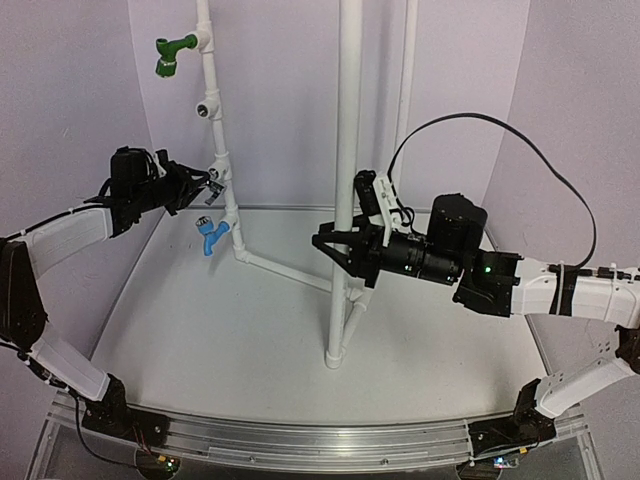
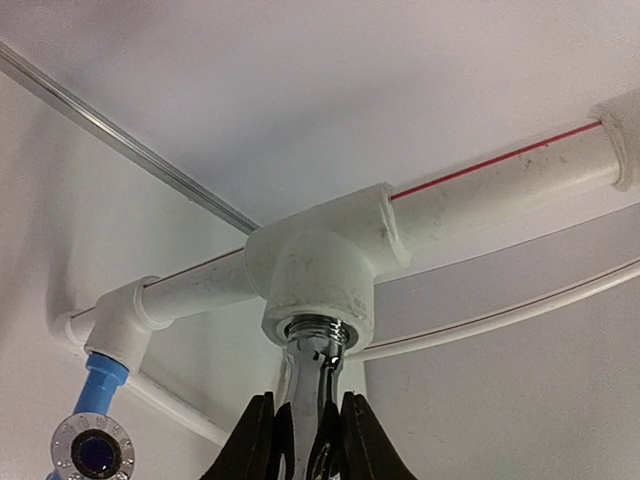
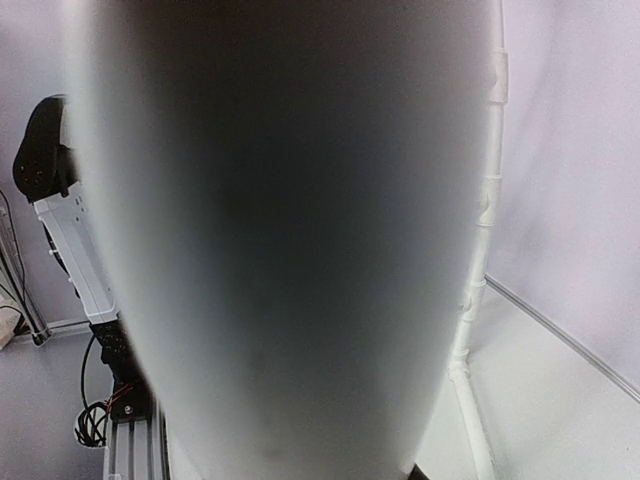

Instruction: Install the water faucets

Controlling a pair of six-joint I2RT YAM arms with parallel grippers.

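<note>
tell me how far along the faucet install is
Done: the green faucet and the blue faucet sit in their tees. In hand: the left gripper clamps the silver faucet, with its thread showing at the mouth of the middle tee. Left: screw it home. The open tee has no faucet. The right gripper is at the tall pole.

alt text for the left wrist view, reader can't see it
The left gripper clamps the silver faucet, its threaded end at the mouth of a white tee fitting on a red-striped white pipe. A blue faucet sits in a second fitting at lower left.
</note>
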